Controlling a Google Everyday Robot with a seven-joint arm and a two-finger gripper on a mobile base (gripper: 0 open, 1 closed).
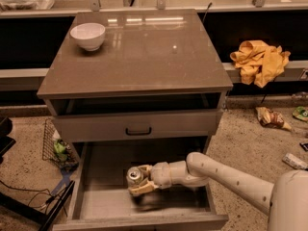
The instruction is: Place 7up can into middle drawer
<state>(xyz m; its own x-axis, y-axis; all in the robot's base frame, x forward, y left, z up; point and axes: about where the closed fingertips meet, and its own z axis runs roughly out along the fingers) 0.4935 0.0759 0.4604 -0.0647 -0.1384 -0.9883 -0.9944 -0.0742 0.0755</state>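
Item, far left: wire basket [54, 150] on the floor beside the cabinet, something green inside, no print I can read. Item: white bowl [87, 35] on the left rear corner of the bench [144, 57], unmarked. Item: grey drawer front with black bar handle [138, 130], below the bench top. Item: middle drawer [78, 191], pulled well out beneath that front, pale floor bare apart from a shadow. Item: 7up can [134, 175], inside the drawer's outline at centre, at the left tip of my end effector [140, 180], which is opening around it, one finger above and one below. The silver top faces up and towards the camera, so I judge the long axis near upright with a lean; whether the base touches the floor I cannot tell. Label turned away, no brand lettering legible. The one arm [226, 177] reaches in from the right. Item, right: yellow cloth [260, 61] on the ledge, wrapper [272, 118] on the floor, print unreadable.
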